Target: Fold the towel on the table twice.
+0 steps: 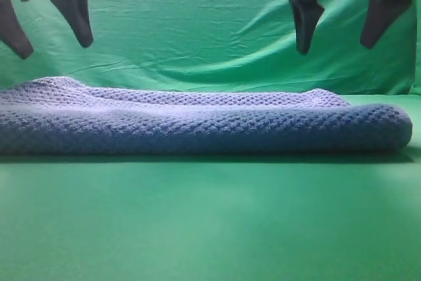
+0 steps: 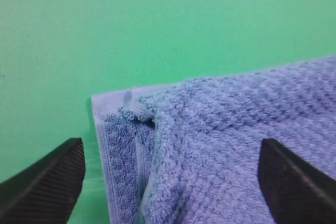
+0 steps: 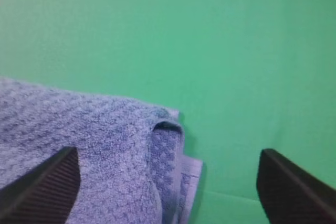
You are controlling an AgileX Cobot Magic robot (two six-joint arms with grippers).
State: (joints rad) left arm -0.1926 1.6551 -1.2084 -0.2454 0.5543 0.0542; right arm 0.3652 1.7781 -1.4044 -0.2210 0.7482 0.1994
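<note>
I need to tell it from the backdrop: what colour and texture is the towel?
Blue-grey with a bumpy waffle weave; the towel shows best in the exterior high view.

The towel lies as a long folded bundle across the table, reaching from its left edge almost to its right edge, and is the only thing in the way. The broad front strip of table is bare, and open air separates the towel from both raised grippers.
</note>
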